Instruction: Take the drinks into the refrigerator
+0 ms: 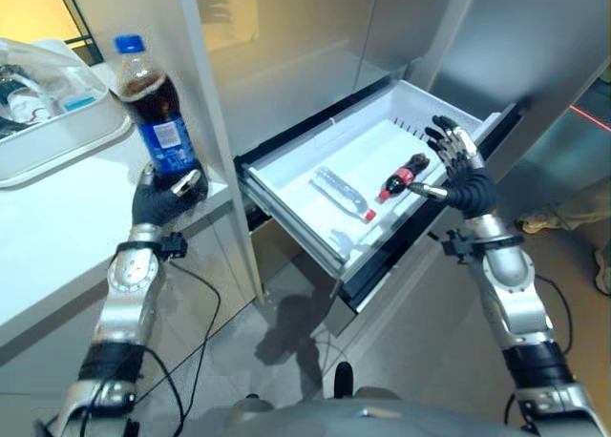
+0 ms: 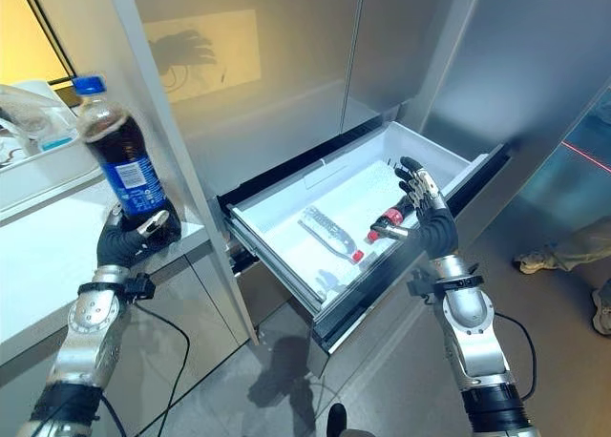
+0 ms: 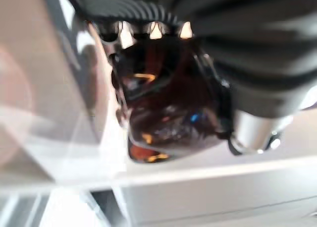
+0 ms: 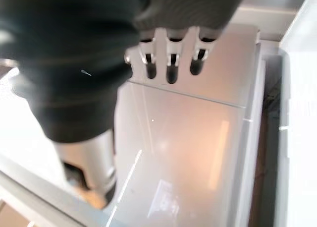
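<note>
My left hand [image 1: 164, 197] is shut on the lower part of a large cola bottle [image 1: 156, 113] with a blue cap and blue label, held upright above the white counter's edge; its dark base [image 3: 163, 123] shows close up in the left wrist view. The white refrigerator drawer [image 1: 286, 200] is pulled out. Inside lie a clear bottle with a red cap [image 1: 342, 193] and a small dark cola bottle with a red label [image 1: 404, 176]. My right hand [image 1: 462, 168] hovers open above the drawer's right side, fingers [image 4: 171, 63] spread, close to the small cola bottle.
A white counter [image 1: 57, 227] runs along the left, with a white tub [image 1: 43, 113] on it. Grey refrigerator doors [image 2: 286, 65] rise behind the drawer. A person's shoes [image 2: 549, 256] stand on the floor at the far right.
</note>
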